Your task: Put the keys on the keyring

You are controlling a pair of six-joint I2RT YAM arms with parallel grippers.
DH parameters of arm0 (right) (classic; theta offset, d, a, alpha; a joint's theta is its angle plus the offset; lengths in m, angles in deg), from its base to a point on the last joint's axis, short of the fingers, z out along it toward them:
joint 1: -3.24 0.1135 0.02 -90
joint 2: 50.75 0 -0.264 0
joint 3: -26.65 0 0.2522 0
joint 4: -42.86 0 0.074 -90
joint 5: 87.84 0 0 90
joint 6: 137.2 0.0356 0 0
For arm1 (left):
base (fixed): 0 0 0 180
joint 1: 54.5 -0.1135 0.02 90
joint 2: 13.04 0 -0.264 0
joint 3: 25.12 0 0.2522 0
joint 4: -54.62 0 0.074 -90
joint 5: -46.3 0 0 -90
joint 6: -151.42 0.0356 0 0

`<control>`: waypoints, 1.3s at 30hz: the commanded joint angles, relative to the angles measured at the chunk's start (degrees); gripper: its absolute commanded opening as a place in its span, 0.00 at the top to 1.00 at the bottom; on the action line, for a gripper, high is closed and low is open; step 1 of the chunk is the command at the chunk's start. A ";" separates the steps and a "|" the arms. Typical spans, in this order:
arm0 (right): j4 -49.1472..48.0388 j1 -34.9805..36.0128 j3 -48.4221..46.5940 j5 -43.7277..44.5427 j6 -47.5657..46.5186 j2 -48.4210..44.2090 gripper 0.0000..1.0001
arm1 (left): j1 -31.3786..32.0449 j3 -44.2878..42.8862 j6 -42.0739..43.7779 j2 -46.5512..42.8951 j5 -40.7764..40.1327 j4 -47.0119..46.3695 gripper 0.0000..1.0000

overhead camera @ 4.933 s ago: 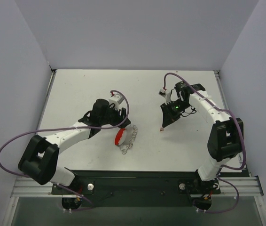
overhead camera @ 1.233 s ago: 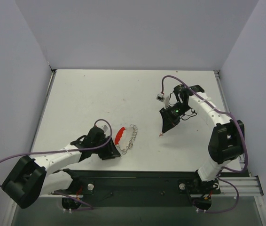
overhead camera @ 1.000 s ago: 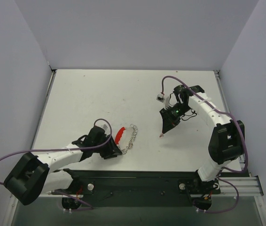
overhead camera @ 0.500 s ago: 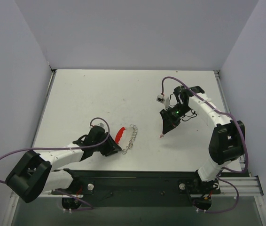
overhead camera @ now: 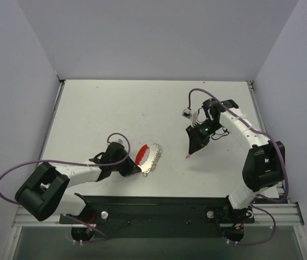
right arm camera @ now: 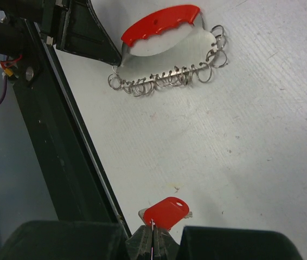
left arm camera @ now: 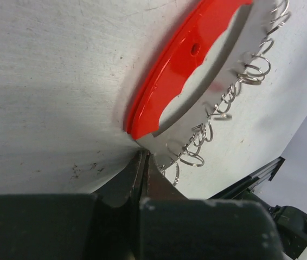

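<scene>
Two arms are seen over a white counter (overhead camera: 99, 108), well apart from each other. The left fingers (left arm camera: 142, 173) are set low near the counter's front edge and are pressed together, with no gap between them. The thin pointed end of a shiny metal plate (left arm camera: 197, 100) is caught at their very tips. Along one long side of that plate the keyring's handle is fixed: a bright red curved band with a scalloped inner edge and a small hole. Along the opposite side runs a row of small silver wire-like loops, some overlapping. In the overhead view the whole piece is found just right of the left fingers, in the front middle part of the counter. The red band is turned toward the left arm and the silver row toward the right. Whether the plate is lifted clear of the counter cannot be told. The right fingers (right arm camera: 152, 235) are poised above the counter, to the right of the keyring and apart from it, pointed downward. They are shut on a small red tab (right arm camera: 165, 211), which is gripped by one edge; a small hole is seen near its free end.
</scene>
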 commanded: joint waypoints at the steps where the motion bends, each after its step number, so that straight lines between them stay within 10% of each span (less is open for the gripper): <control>1: 2.17 -0.43 0.32 -1.24 -1.59 -1.82 1.00 | 0.04 -1.76 2.22 -0.69 -1.05 -0.79 1.00; 16: 2.61 -0.35 -5.65 -4.83 0.60 -3.67 1.00 | 4.35 -18.01 21.72 -13.35 -13.18 20.30 1.00; 28: 2.52 -0.35 -19.89 -13.89 3.85 -2.79 1.00 | 8.83 -26.09 34.04 -12.04 -9.57 18.28 1.00; 37: 2.53 0.18 -18.58 -14.07 3.15 -2.61 1.00 | 2.88 -30.59 33.26 -6.86 -15.58 34.62 1.00; 39: 2.44 0.27 -18.31 -14.07 3.15 -2.44 1.00 | 0.67 -28.57 32.29 -6.33 -13.46 34.72 0.81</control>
